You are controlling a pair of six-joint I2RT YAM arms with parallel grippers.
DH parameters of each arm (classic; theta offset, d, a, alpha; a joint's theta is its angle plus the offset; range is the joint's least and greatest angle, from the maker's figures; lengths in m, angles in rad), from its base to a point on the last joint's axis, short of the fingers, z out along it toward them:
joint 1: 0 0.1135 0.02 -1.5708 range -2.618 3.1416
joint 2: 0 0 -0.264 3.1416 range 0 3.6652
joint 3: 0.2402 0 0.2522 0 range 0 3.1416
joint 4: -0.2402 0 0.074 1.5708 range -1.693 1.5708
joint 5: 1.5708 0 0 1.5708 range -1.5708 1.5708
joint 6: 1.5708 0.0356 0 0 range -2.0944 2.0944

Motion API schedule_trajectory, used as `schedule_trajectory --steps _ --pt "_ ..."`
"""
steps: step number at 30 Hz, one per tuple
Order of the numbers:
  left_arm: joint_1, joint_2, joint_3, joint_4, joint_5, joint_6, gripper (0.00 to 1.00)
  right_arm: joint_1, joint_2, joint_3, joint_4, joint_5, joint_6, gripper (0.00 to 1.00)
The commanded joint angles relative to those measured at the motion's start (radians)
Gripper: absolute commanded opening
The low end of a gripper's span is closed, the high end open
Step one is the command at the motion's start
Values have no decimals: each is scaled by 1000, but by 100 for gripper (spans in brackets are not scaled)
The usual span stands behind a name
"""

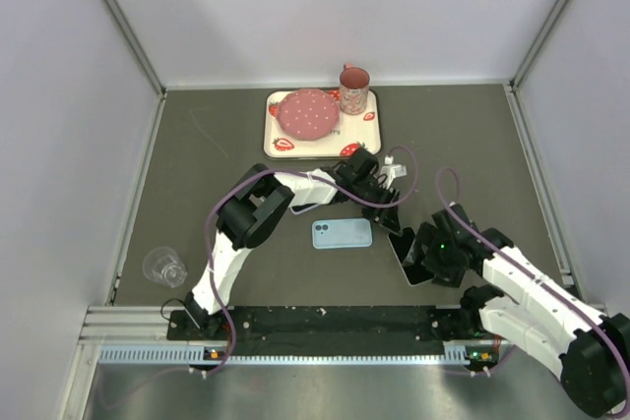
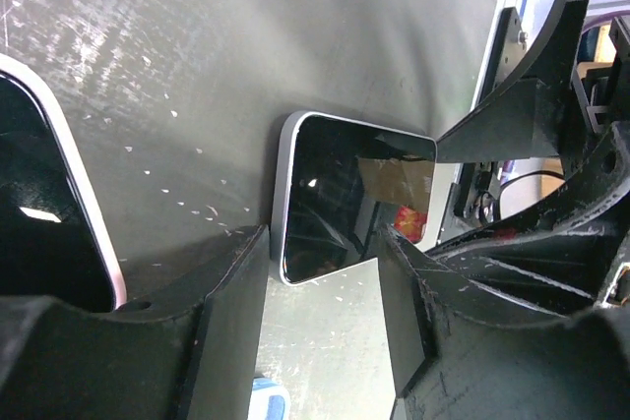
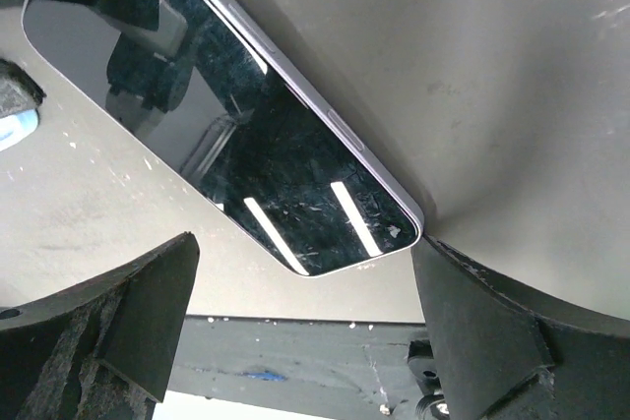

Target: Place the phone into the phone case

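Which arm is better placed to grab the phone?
Right, probably: the right gripper stands wide open astride the phone; the left gripper is narrower, with the phone only partly between its fingers.

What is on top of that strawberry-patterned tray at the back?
A round pink speckled dish covers the left part of the white strawberry-patterned tray; a pink mug stands at its far right corner. Anything under the dish is hidden.

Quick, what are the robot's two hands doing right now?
Left gripper: open, over one end of the phone, gripping nothing.
Right gripper: open wide around the phone, not squeezing it.
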Motion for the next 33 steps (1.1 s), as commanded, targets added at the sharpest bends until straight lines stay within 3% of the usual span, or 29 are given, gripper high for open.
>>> schedule_trajectory --steps 1,7,14,18,19,22,29,33 --pt "-29 5 4 78 151 -60 52 -39 -40 -12 151 94 -24 89" --pt "-30 18 69 -72 203 41 51 -46 -41 -1 161 103 -37 89" --pt "-30 16 72 -37 181 -6 43 -46 -32 -9 184 94 -37 89" --pt "-30 18 72 -14 195 -26 30 -48 -43 -6 185 96 -44 89" --pt "-30 18 70 -13 192 -25 16 -48 -43 -4 185 96 -45 89" --pt "-30 12 66 -20 188 -17 0 -48 -49 7 185 96 -53 89" --pt "-17 -65 54 1 58 -5 0 -48 -47 66 216 73 -125 91" --pt "34 -164 -3 113 -9 -31 0 -48 -46 129 234 91 -182 93"
